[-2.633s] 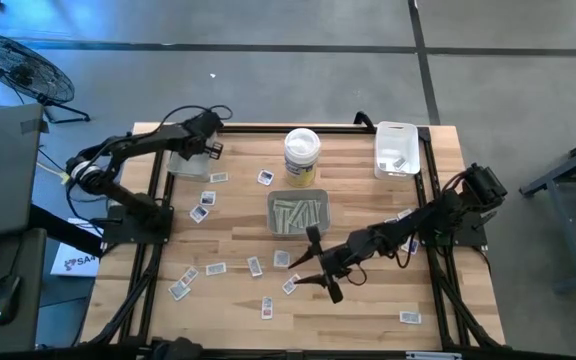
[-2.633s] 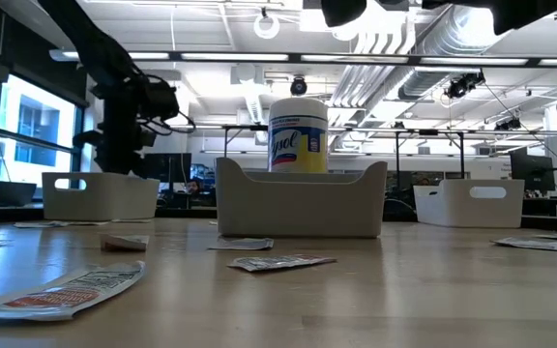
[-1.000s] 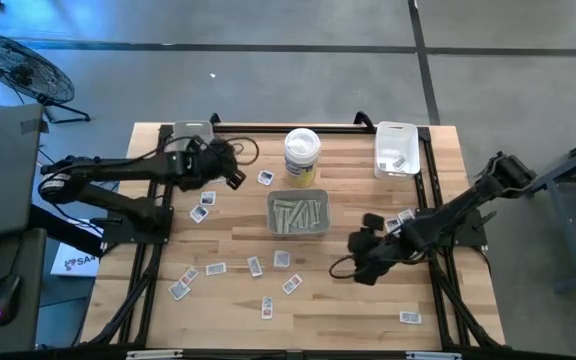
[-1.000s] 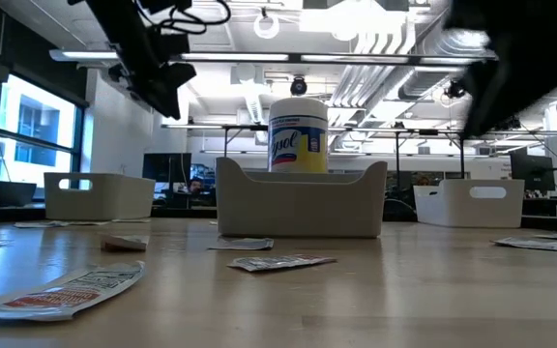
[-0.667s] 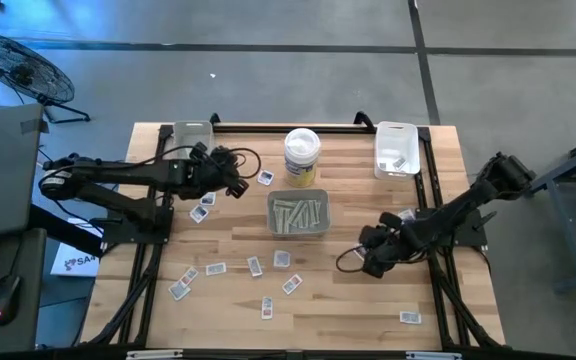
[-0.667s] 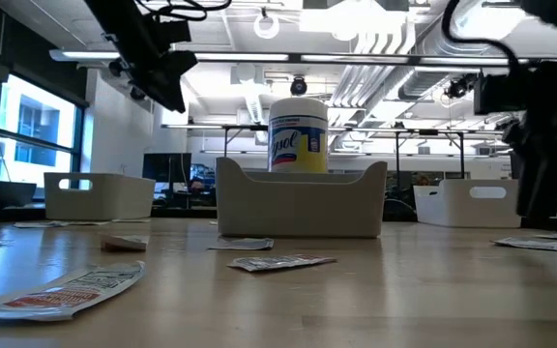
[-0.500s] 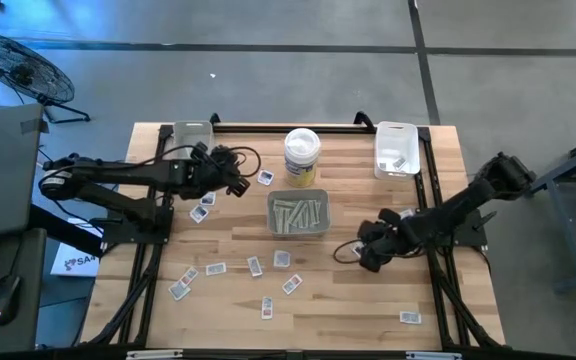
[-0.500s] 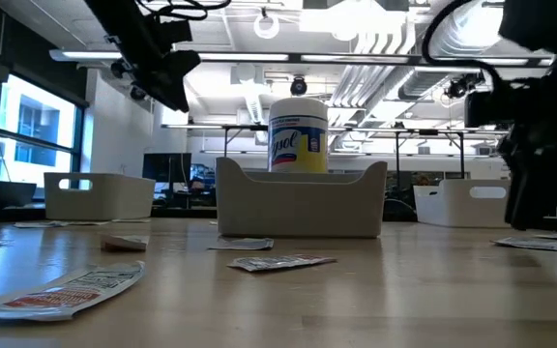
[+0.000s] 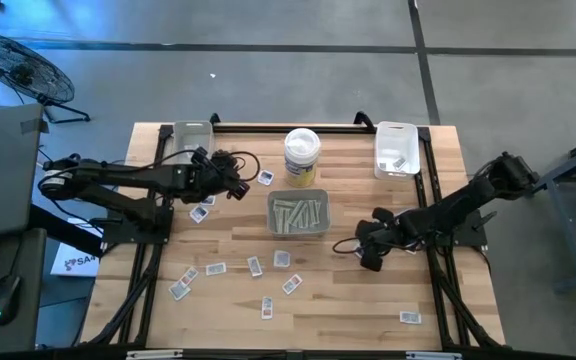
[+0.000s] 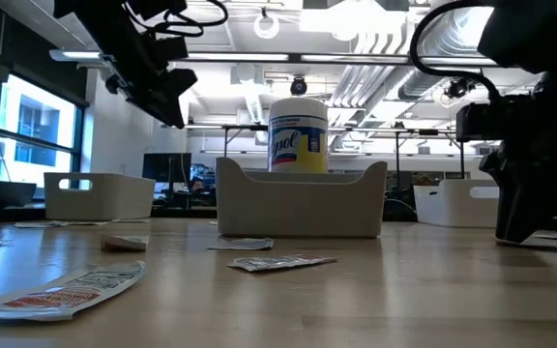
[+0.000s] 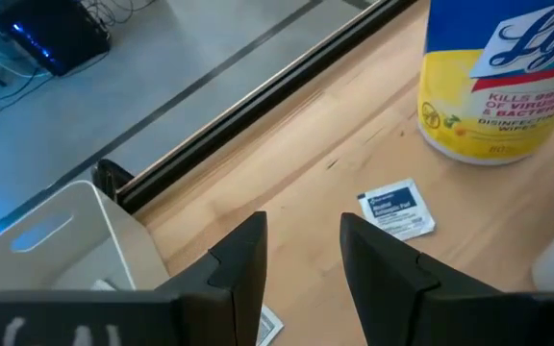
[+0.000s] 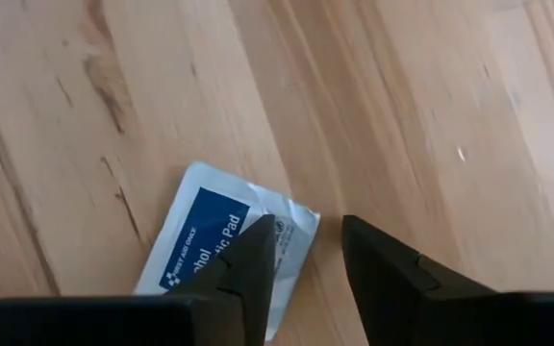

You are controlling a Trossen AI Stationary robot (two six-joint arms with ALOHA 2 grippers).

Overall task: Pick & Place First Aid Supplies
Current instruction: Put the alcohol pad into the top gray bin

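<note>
The first aid supplies are small flat packets strewn over the wooden table, among them one (image 9: 265, 177) beside the tub. My right gripper (image 12: 306, 231) is low over the table right of the middle (image 9: 366, 252), pointing steeply down and open. It stands over a white packet with blue print (image 12: 214, 252) that lies flat on the wood. That packet's corner (image 12: 308, 219) lies in the gap between the fingers. My left gripper (image 11: 301, 226) hangs open and empty above the far left part of the table (image 9: 240, 188), with a white packet (image 11: 395, 211) ahead of it. My right gripper comes at the blue-printed packet from above, slanting. One fingertip (image 12: 258, 252) stands over the packet near its corner, the other (image 12: 364, 245) over bare wood beside it. I cannot tell whether the fingers touch the packet, which lies flat on the table.
A grey tray (image 9: 320, 228) holding long pale strips sits mid-table. Behind it stands a white tub with a yellow label (image 9: 302, 155). White trays stand at the far left (image 9: 190, 133) and far right (image 9: 396, 148). More packets lie at the near left (image 9: 216, 268) and near right (image 9: 409, 317).
My right gripper has come down to the table top and drifted a little toward the far edge, tipping more steeply downward. My left gripper has risen over the far left of the table.
</note>
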